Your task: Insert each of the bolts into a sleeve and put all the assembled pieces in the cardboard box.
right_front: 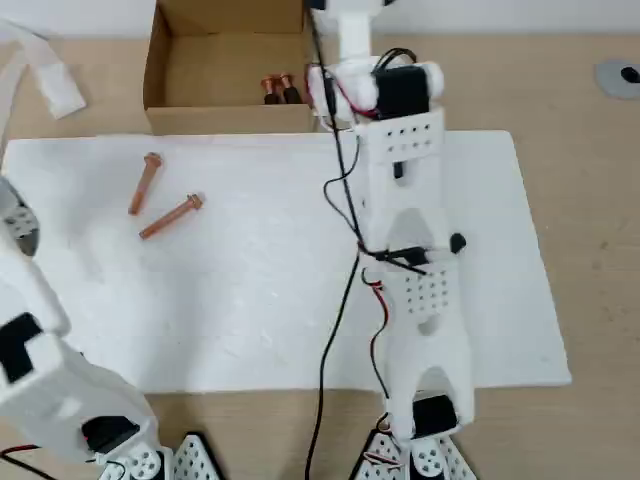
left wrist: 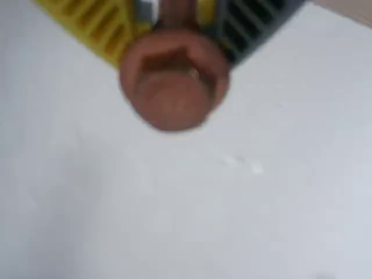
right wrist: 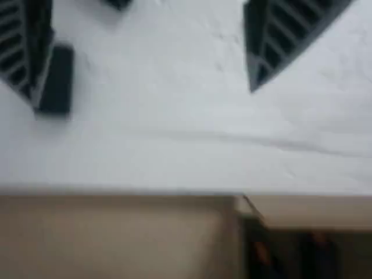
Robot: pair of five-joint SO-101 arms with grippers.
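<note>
Nearest the lens, in the left wrist view, is the round copper head of a bolt (left wrist: 173, 87), blurred. Its shank runs back into the left claw (left wrist: 176, 14), which is closed on it between a yellow finger and a dark one, above the white mat (left wrist: 192, 221).

In the right wrist view the right claw (right wrist: 150, 40) hangs over the same mat with its two dark fingers (right wrist: 279, 40) spread wide and nothing between them. A small black piece (right wrist: 55, 80) sits just beside one finger; I cannot tell whether it is a sleeve or a part of the claw. Past the mat's edge stands a wall of the cardboard box (right wrist: 116, 238), with a dark gap at its corner where only an orange smear shows.

From above, two loose bolts (right_front: 145, 183) lie near each other on the mat's left part, apart and unsleeved. The right arm (right_front: 415, 280) stretches across the mat toward the box (right_front: 155, 75) on the wooden surface (right_front: 580, 200). In the box, two assembled pieces (right_front: 279, 90) lie side by side in the corner nearest that arm. The box's far wall is cut off by the frame.
</note>
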